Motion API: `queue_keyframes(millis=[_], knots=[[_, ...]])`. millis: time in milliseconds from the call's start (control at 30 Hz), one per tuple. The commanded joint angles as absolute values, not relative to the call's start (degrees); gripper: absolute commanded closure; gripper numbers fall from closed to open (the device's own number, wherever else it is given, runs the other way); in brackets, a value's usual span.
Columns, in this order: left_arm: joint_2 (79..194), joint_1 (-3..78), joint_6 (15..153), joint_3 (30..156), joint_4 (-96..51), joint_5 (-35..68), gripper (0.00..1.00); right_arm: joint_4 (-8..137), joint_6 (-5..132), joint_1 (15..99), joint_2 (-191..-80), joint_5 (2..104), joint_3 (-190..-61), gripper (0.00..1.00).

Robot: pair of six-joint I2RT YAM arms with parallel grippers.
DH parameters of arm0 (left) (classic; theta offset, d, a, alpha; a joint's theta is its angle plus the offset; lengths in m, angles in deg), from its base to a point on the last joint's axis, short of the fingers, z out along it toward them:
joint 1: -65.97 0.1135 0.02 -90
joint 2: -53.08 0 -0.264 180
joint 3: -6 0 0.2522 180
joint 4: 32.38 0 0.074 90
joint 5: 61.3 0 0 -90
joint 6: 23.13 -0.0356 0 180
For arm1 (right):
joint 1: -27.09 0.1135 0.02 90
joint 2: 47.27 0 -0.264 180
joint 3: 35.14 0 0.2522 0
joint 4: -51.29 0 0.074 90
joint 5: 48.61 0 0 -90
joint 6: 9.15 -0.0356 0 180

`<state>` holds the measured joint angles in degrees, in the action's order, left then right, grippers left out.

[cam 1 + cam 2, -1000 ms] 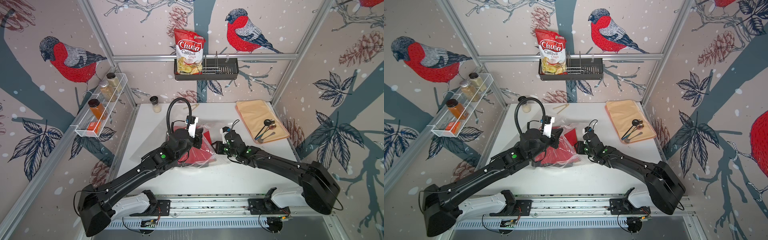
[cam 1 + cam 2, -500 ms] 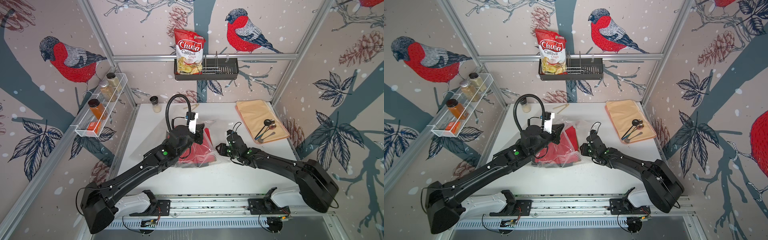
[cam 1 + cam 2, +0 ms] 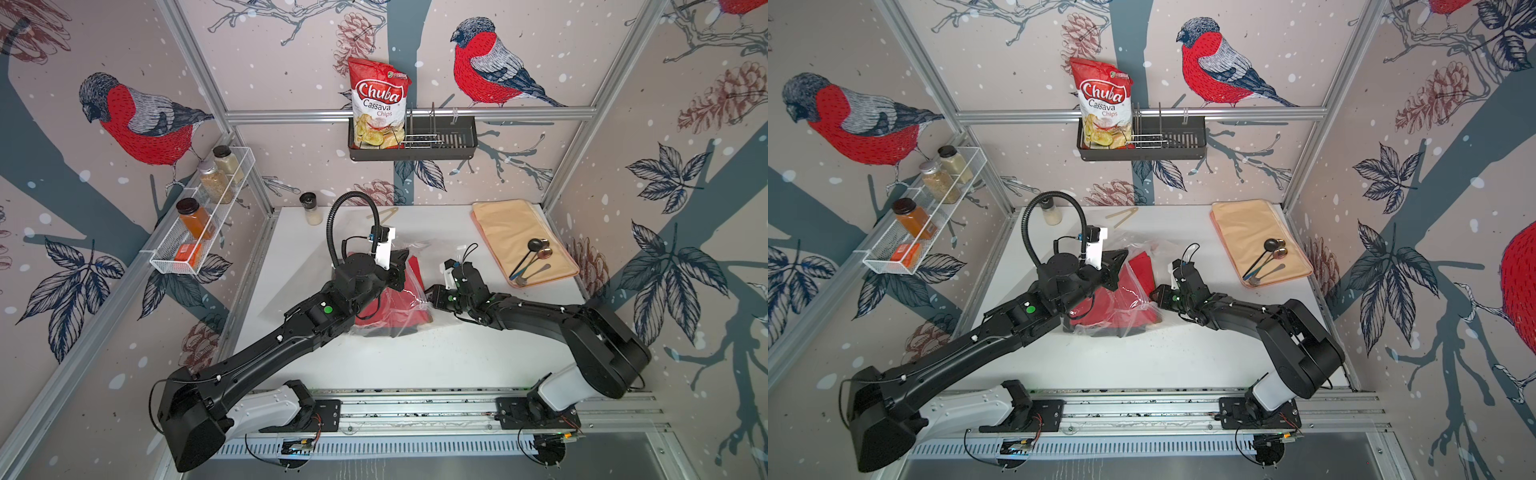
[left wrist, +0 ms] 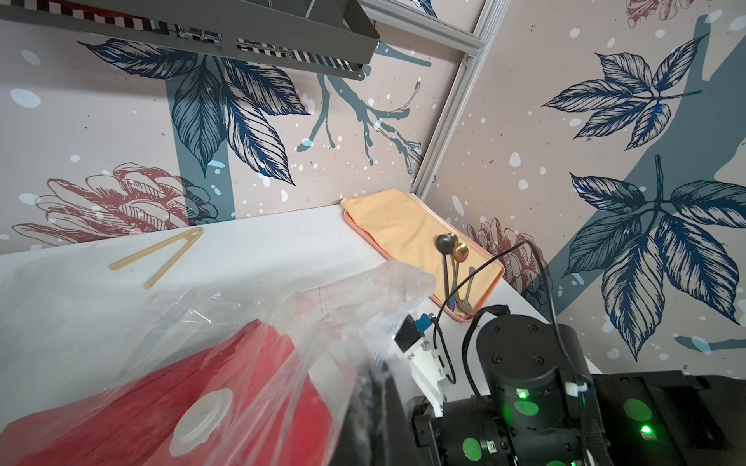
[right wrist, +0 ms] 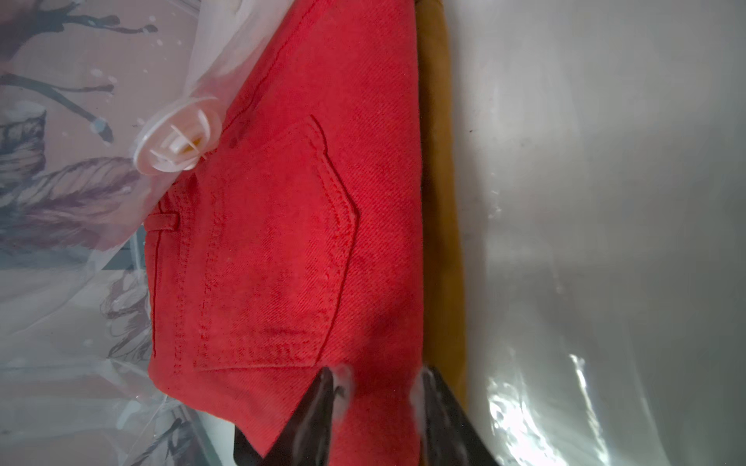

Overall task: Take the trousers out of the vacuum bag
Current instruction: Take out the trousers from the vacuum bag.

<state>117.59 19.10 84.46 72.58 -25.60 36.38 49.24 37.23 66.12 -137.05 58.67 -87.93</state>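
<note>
The clear vacuum bag (image 3: 417, 286) lies mid-table, its top pulled up by my left gripper (image 3: 401, 266), which is shut on the plastic. The bag's white valve (image 4: 202, 419) rests against the red trousers (image 3: 395, 309) inside. Black trousers (image 3: 408, 331) show at the stack's bottom edge, and mustard-brown ones (image 5: 440, 201) lie beside the red. My right gripper (image 3: 432, 297) reaches into the bag's mouth from the right. In the right wrist view its fingers (image 5: 327, 397) stand either side of the red trousers' (image 5: 282, 201) near edge, and red cloth fills the gap.
A peach mat (image 3: 505, 226) with spoons (image 3: 534, 255) lies at the back right. A spice jar (image 3: 311, 208) and wooden tongs (image 3: 382, 214) stand near the back wall. A wire shelf (image 3: 199, 232) hangs on the left wall, a black basket (image 3: 440, 143) on the back.
My left gripper has lifted the bag's top a little, raising the plastic off the trousers. The right gripper has stayed at the bag's mouth, shifting only slightly.
</note>
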Motion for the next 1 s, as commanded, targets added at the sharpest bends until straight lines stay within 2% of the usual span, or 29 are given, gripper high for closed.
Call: queue_keyframes(millis=[0, 133, 300, 433, 567, 667, 867, 967], knots=[[117.50, 19.21, 84.15, 72.43, -30.05, 35.92, 1.00, 45.88, 36.46, 66.29, -138.27, 61.07, -88.44, 0.60], [117.23, 19.21, 84.11, 72.16, -30.13, 35.91, 1.00, 45.02, 36.37, 66.20, -139.96, 62.46, -88.75, 0.55], [116.80, 19.21, 84.13, 71.96, -30.05, 35.99, 1.00, 41.74, 35.12, 66.16, -141.74, 65.03, -88.58, 0.55], [116.71, 19.21, 84.13, 71.52, -29.96, 36.52, 1.00, 39.07, 33.88, 66.12, -141.86, 67.25, -88.41, 0.61], [116.80, 19.21, 84.10, 71.08, -30.23, 36.89, 1.00, 37.31, 33.22, 66.21, -140.39, 68.79, -87.97, 0.72], [116.97, 19.21, 84.12, 71.04, -30.35, 36.90, 1.00, 35.65, 32.64, 66.20, -138.72, 69.75, -87.15, 0.74], [116.98, 19.21, 84.32, 70.94, -30.87, 36.44, 1.00, 34.62, 32.96, 66.20, -140.80, 71.51, -87.69, 0.57], [116.73, 19.21, 84.28, 70.98, -30.58, 36.34, 1.00, 33.30, 32.01, 66.25, -142.90, 72.33, -87.84, 0.55]])
